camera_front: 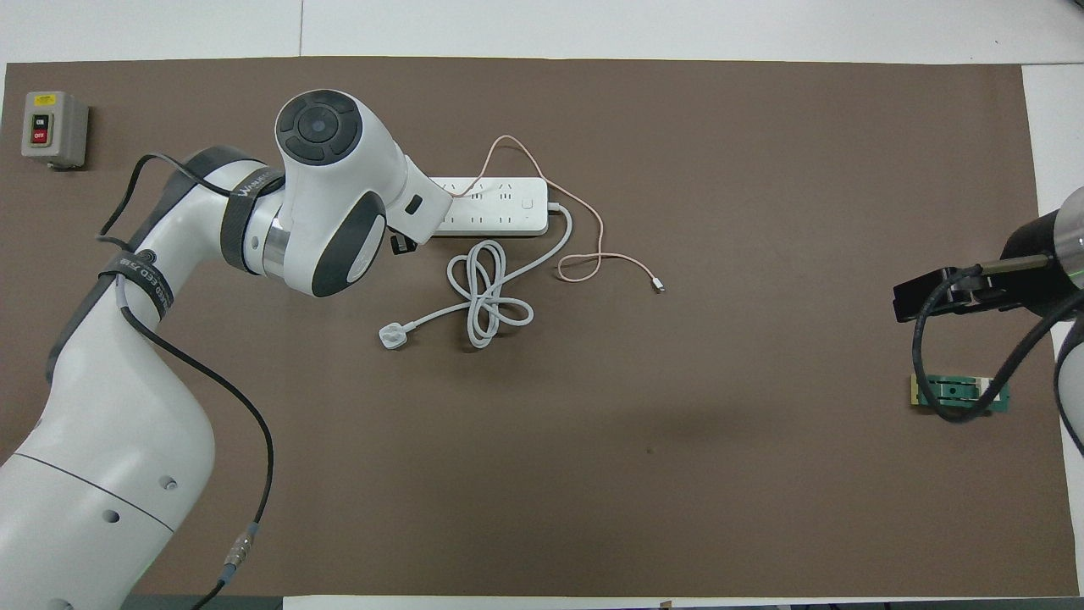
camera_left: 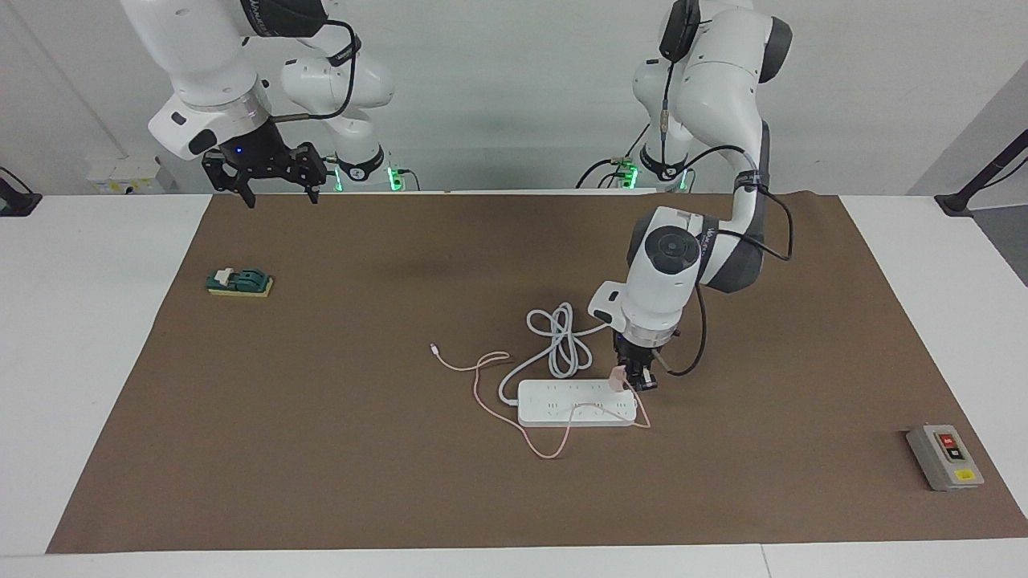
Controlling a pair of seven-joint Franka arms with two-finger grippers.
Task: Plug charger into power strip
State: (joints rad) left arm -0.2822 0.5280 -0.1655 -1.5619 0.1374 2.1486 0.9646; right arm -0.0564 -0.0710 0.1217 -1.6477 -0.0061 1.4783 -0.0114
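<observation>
place: robotics lab | evidence: two arms, brown mat, bare white wall

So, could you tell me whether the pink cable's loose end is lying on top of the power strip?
No, the pink cable's loose end rests on the brown mat, apart from the power strip.

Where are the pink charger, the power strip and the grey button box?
charger (camera_left: 617, 378), facing view, pink cube body.
power strip (camera_left: 562, 403), facing view, middle of its top face.
grey button box (camera_left: 944, 457), facing view, its top face.
</observation>
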